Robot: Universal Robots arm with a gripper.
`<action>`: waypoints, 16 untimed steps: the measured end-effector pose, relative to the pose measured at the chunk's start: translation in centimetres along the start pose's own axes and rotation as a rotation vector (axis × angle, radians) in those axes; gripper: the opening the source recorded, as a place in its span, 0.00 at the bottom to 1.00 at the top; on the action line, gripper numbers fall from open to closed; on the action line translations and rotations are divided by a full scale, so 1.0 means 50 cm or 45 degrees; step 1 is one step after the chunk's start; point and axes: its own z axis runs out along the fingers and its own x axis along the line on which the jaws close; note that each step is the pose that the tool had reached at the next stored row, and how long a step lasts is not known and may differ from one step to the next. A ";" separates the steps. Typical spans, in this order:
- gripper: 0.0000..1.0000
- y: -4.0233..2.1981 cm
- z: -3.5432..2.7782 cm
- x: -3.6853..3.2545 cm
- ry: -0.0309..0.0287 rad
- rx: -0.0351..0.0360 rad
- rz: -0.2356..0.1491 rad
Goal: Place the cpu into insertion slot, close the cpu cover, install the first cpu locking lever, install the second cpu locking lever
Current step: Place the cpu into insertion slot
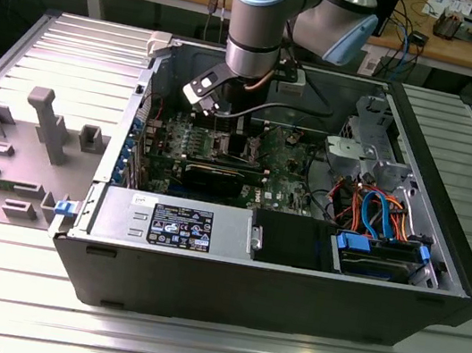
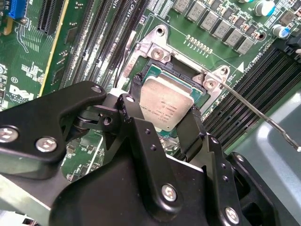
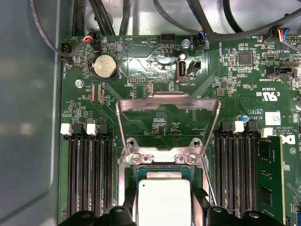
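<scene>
Your cpu is pinched by two opposite edges between the gripper's black fingers, right over the insertion slot; you can't tell whether it's seated or a touch above. In the first wrist view the cpu cover stands swung open beyond the slot on the green motherboard. In the second wrist view a thin locking lever angles out beside the socket, and in the exterior view your arm reaches down into the open computer case.

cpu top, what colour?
Silver-grey metal; the cpu shows best in the second wrist view.
</scene>
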 end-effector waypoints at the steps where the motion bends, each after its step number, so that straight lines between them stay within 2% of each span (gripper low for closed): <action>1: 0.55 0.000 0.000 0.000 -0.0001 -0.0002 0.000; 10: 0.55 0.001 0.001 0.001 0.0019 -0.0021 0.000; 12: 0.68 0.002 0.000 0.000 0.0001 -0.0004 0.000; 16: 0.68 0.002 -0.003 0.000 0.0000 -0.0003 0.000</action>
